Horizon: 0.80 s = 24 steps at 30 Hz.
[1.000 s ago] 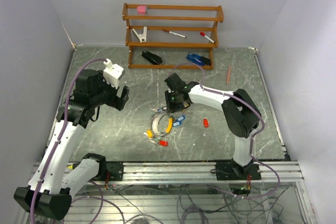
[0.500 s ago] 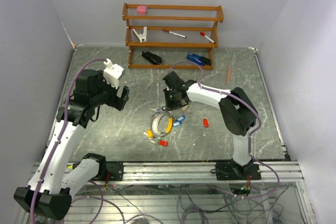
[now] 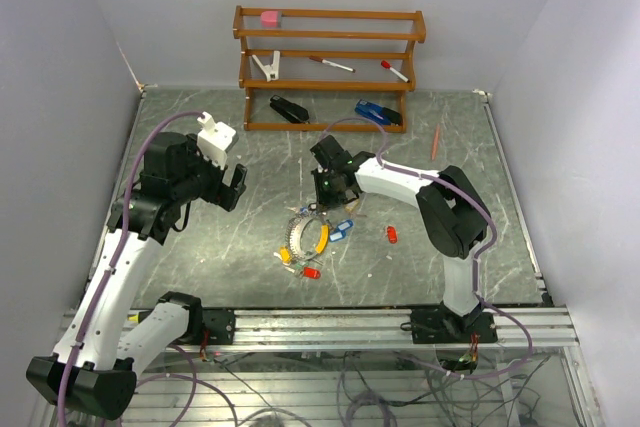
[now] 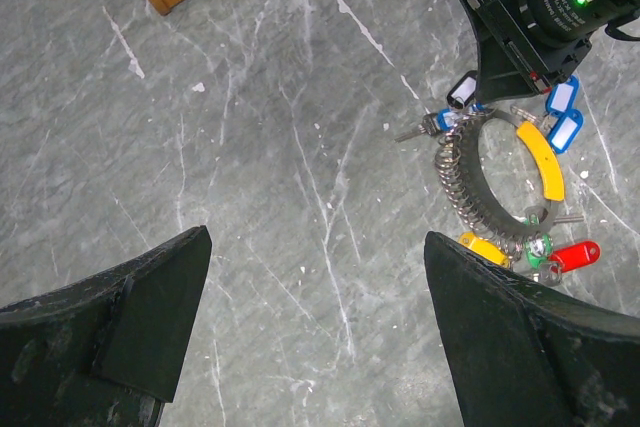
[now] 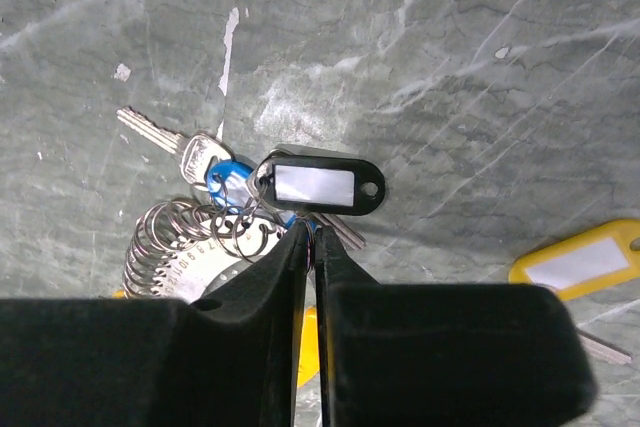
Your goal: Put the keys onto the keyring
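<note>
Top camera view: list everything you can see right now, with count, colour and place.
Rack: one, brown wood, far edge.
Eraser: one, pink, top shelf.
Clip: one, white, middle shelf.
Marker pens: two, red-capped, middle shelf.
Staplers: two, black and blue, at the rack's foot.
Stick: one, orange, far right.
Key ring: one, silvery, table centre.
Tagged keys: several, yellow, blue, red, black, around the ring.
Loose key: one, red tag, right of the ring.
Table: one, grey-green.
Left tool: open, above bare table.
Right tool: jaws nearly together, by the black tag.

left gripper (image 4: pixel 318 282) gapes wide; right gripper (image 5: pixel 312 238) pinched together.
</note>
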Motion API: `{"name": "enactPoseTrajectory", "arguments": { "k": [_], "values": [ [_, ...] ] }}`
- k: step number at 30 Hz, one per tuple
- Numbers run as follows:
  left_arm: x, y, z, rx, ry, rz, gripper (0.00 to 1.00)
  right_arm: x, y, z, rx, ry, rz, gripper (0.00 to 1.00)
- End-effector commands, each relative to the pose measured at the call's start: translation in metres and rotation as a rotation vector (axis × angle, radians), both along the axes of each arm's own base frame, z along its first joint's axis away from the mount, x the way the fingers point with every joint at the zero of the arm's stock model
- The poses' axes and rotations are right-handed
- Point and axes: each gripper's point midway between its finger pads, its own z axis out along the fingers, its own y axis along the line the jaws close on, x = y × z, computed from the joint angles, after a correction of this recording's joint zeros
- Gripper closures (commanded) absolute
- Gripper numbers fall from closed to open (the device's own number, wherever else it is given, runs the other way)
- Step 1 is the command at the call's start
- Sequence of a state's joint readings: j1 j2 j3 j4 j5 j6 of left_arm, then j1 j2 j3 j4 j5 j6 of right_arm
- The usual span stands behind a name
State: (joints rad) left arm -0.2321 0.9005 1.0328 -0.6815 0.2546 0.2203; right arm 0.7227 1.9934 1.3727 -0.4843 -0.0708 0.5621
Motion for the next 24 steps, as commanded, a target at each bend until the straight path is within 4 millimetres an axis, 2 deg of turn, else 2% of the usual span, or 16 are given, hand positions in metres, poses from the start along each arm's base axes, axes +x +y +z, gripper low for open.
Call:
{"name": "enactPoseTrajectory", "arguments": {
  "k": [1, 3, 7, 10, 13, 16, 20, 24],
  "values": [
    [0.000, -0.003, 0.005, -0.016, -0.019, -0.019, 0.01, 0.000, -0.001, 0.000, 0.000, 0.009, 0.003, 0.96],
    [0.000, -0.004, 0.005, -0.019, -0.016, -0.027, 0.01, 0.000, -0.002, 0.001, -0.002, 0.001, 0.013, 1.00],
    [-0.001, -0.008, 0.007, -0.029, -0.010, -0.049, 0.01, 0.004, -0.001, 0.008, 0.000, -0.030, 0.038, 1.00],
    [-0.005, -0.014, 0.014, -0.050, -0.011, -0.077, 0.01, 0.008, 0.005, 0.028, 0.037, -0.079, 0.093, 1.00],
    [-0.008, -0.021, 0.025, -0.072, -0.012, -0.120, 0.01, 0.011, 0.011, 0.063, 0.081, -0.149, 0.156, 1.00],
    [-0.009, -0.031, 0.046, -0.108, -0.019, -0.174, 0.01, 0.012, 0.013, 0.108, 0.121, -0.234, 0.220, 1.00],
    [-0.008, -0.047, 0.070, -0.181, -0.014, -0.227, 0.01, 0.004, 0.018, 0.170, 0.208, -0.332, 0.316, 1.00],
    [-0.008, -0.065, 0.082, -0.277, 0.013, -0.289, 0.01, -0.004, 0.019, 0.233, 0.275, -0.425, 0.351, 1.00]
  ]
}}
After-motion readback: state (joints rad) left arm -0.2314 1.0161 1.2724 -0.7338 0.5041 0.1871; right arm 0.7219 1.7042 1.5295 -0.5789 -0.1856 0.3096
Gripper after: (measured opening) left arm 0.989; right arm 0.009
